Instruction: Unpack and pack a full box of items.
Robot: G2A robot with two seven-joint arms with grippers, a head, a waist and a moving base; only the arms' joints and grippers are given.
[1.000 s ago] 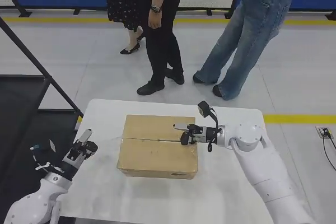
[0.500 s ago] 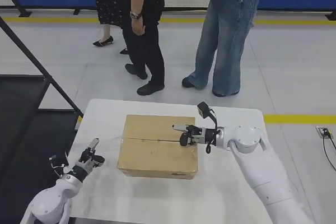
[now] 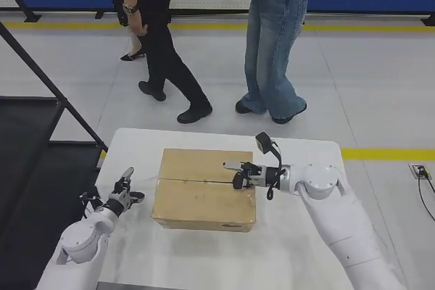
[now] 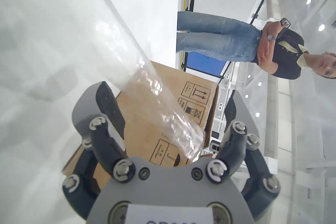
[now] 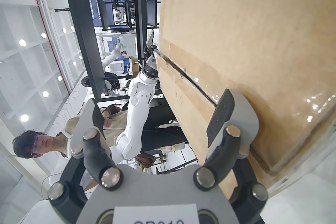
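A closed brown cardboard box (image 3: pixel 205 192) sits mid-table, its top flaps meeting in a seam. My right gripper (image 3: pixel 235 172) hovers at the right end of that seam. In the right wrist view it (image 5: pixel 157 107) is open, with one pad (image 5: pixel 223 114) against the box top (image 5: pixel 249 38) beside the seam. My left gripper (image 3: pixel 128 187) is just off the box's left side. The left wrist view shows it (image 4: pixel 168 93) open, facing the printed box wall (image 4: pixel 168 99). A clear crinkled strip of tape (image 4: pixel 147 83) runs between its fingers; I cannot tell whether it touches them.
The white table (image 3: pixel 290 246) has bare room in front of and to the right of the box. A black frame (image 3: pixel 51 87) stands off the table's left. People stand on the floor beyond the far edge, away from the box.
My left arm has swung in from the table's left edge to beside the box's left side. The right gripper has kept still on the seam.
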